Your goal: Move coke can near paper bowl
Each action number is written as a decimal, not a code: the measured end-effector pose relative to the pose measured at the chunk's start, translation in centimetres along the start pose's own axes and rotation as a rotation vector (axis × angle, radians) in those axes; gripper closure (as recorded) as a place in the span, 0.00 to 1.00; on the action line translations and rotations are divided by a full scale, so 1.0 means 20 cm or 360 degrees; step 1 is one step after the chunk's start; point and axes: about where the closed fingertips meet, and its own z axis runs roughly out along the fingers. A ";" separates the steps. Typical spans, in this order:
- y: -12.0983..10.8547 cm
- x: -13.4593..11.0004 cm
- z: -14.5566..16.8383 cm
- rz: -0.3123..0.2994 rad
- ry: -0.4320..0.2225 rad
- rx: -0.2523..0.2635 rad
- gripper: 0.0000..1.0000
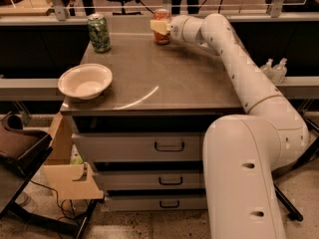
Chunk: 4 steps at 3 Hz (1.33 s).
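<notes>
The coke can (162, 37), orange-red with a silver top, stands upright at the far edge of the grey cabinet top (169, 78), about midway across. My gripper (160, 26) reaches in from the right at the end of the long white arm and sits right at the can, covering its middle. The paper bowl (85, 80), shallow and off-white, rests near the front left corner of the top, well away from the can and the gripper.
A green patterned can (98, 32) stands at the far left of the top. The arm's white base (244, 178) fills the front right. The cabinet has three drawers (169, 146). A cardboard box (65, 173) and a dark chair (20, 148) stand at the lower left.
</notes>
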 end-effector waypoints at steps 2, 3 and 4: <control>0.06 -0.16 -0.15 0.0002 -0.0013 -0.0045 1.00; 0.14 -0.34 -0.33 -0.0010 -0.0041 -0.0081 1.00; 0.21 -0.45 -0.48 -0.0025 -0.0068 -0.0110 1.00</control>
